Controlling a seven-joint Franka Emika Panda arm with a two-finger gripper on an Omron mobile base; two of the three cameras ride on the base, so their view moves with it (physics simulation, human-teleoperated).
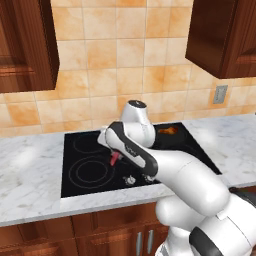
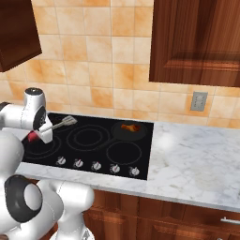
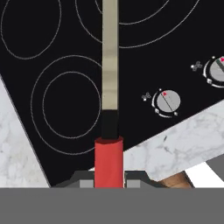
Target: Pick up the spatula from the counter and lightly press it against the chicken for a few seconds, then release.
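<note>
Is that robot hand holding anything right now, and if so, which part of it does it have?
Yes: the pincer is shut on the red handle of the long grey metal spatula.

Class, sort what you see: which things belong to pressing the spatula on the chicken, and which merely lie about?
Job: spatula, held in the shut gripper; chicken on the cooktop.
Lying about: stove knobs, wall socket, upper cabinets.
</note>
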